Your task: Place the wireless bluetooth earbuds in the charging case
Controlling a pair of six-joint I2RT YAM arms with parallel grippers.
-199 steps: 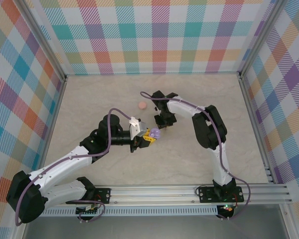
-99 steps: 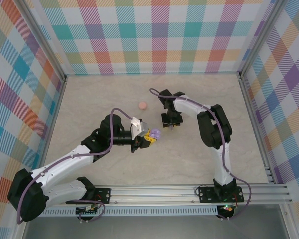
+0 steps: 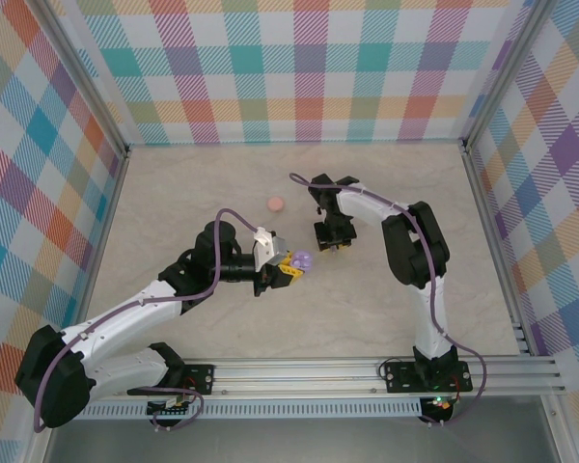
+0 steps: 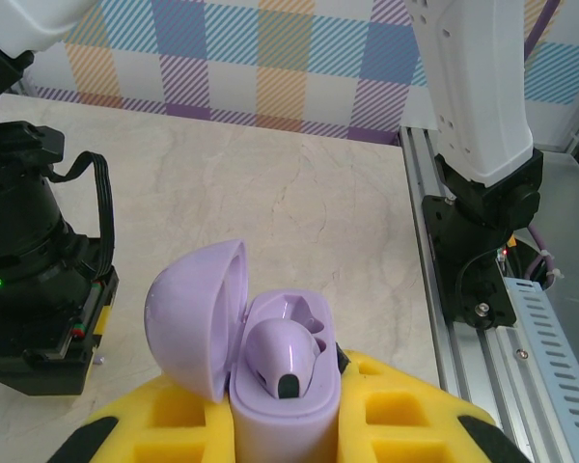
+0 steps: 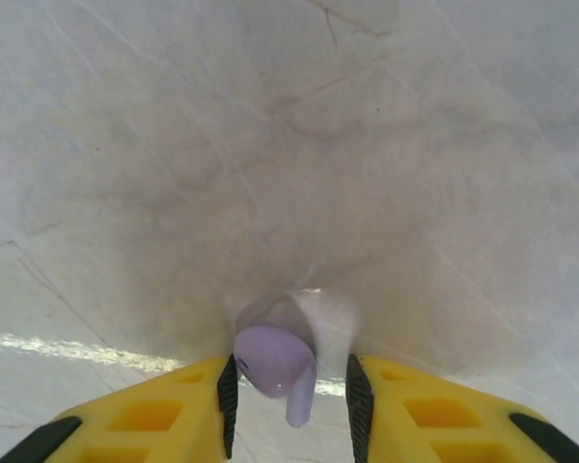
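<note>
My left gripper [image 3: 291, 262] is shut on the lilac charging case [image 4: 284, 410], which it holds upright with its lid [image 4: 193, 311] swung open to the left. One lilac earbud [image 4: 282, 355] sits in the case's near socket; the socket behind it looks vacant. My right gripper [image 3: 330, 245] points down at the table just right of the case. A second lilac earbud [image 5: 273, 360] lies on the table between its open fingers [image 5: 228, 394], against the left pad and apart from the right one. The pale pink earbuds are out of view.
A small round pink case [image 3: 276, 204] lies shut on the marble table [image 3: 203, 183] behind the left gripper. Checked walls close the table in on three sides. A metal rail [image 4: 434, 289] runs along the near edge by the arm bases.
The right gripper has drawn back to the right, away from the lilac case, and has stayed low over the table for the last half second. The left arm has held still.
</note>
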